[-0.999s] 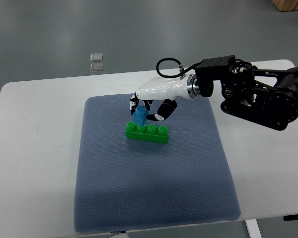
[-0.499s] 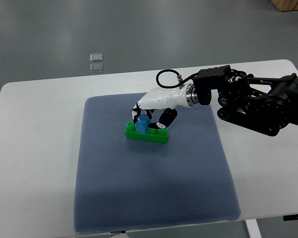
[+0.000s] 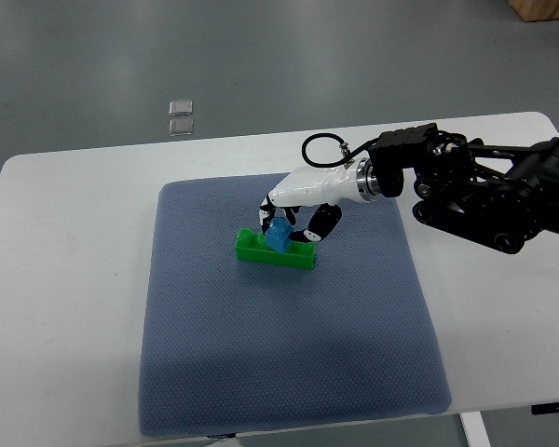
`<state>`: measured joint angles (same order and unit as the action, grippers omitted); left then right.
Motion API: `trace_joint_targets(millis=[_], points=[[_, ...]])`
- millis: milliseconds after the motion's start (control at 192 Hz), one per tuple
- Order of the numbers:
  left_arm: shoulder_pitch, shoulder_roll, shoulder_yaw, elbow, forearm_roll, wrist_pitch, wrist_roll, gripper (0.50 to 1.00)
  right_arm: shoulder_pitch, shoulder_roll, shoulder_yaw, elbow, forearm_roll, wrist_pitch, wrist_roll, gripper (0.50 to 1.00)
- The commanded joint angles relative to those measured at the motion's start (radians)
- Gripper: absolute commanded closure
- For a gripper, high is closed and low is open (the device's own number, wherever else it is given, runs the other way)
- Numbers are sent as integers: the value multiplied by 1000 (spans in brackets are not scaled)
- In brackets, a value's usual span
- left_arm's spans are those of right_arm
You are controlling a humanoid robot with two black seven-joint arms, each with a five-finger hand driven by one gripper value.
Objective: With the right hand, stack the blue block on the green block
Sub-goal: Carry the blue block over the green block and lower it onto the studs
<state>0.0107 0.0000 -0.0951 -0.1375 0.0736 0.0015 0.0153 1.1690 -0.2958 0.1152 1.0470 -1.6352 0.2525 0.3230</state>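
On the white table [image 3: 65, 242], a blue-grey mat [image 3: 289, 372] carries the green block [image 3: 253, 247]. Right hand [image 3: 298, 207] is over it, fingers curled around the blue block [image 3: 279, 236], tilted, apparently touching green block's top.

No text, label, brand, number or sign can be read anywhere in the view. The small blue plastic block [image 3: 279, 236], the long green studded plastic block [image 3: 276, 250], the dark blue textured mat [image 3: 289, 372], the white worktop [image 3: 65, 279] and the black arm housing [image 3: 484, 200] show no legible print; any markings there are too small to make out.
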Motion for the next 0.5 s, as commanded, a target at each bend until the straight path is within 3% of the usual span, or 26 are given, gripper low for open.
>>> trace_joint_targets(millis=[0, 494], points=[[0, 0, 0, 1, 0, 0, 0, 500, 0, 1, -5, -1, 0, 1, 1, 1000], [0, 0, 0, 1, 0, 0, 0, 500, -2, 12, -22, -38, -8, -9, -2, 1000]])
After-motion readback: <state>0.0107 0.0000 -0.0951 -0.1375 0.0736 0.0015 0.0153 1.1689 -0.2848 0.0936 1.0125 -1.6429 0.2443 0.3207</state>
